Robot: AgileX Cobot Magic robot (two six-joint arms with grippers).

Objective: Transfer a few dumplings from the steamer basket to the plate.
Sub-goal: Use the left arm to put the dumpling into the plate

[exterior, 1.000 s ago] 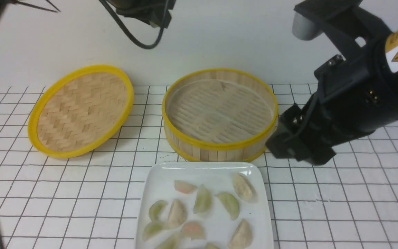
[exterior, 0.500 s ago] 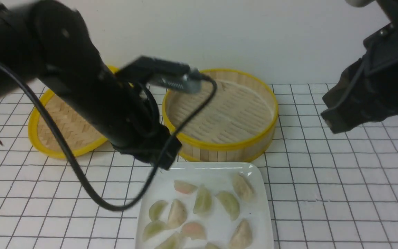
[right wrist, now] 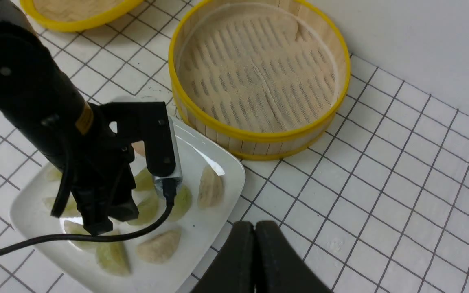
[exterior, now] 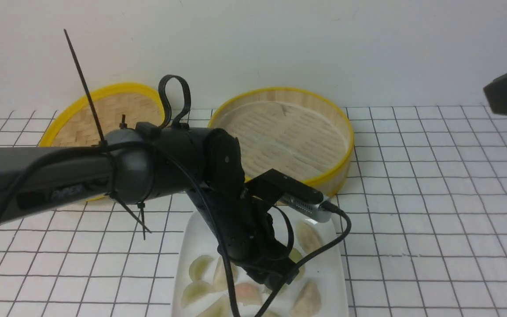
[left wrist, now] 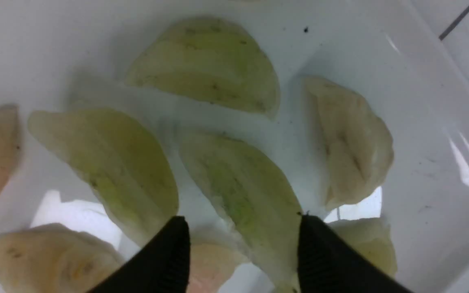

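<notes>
- Left gripper (left wrist: 242, 232) reaches down over the plate (exterior: 339, 275), its fingertips standing apart
- Between those tips, in the left wrist view, lies part of one pale green dumpling (left wrist: 244, 193); whether either tip touches it, I cannot tell
- Pinkish dumpling (left wrist: 208, 264) shows beside that one, partly behind a fingertip
- Right gripper (right wrist: 258, 228) has its tips together, over the gridded table surface (right wrist: 328, 244), well apart from the plate
- More green dumplings (exterior: 200, 267) lie spread on the plate, among beige dumplings (exterior: 308, 299) and pinkish ones
- The steamer basket (exterior: 346, 171) stands upright just behind the plate, slatted floor in view, its near side partly covered by the left arm (exterior: 174, 154) in the front view
- The woven lid (exterior: 123, 88), rimmed in yellow, sits to the left of the basket, partly hidden by that same arm
</notes>
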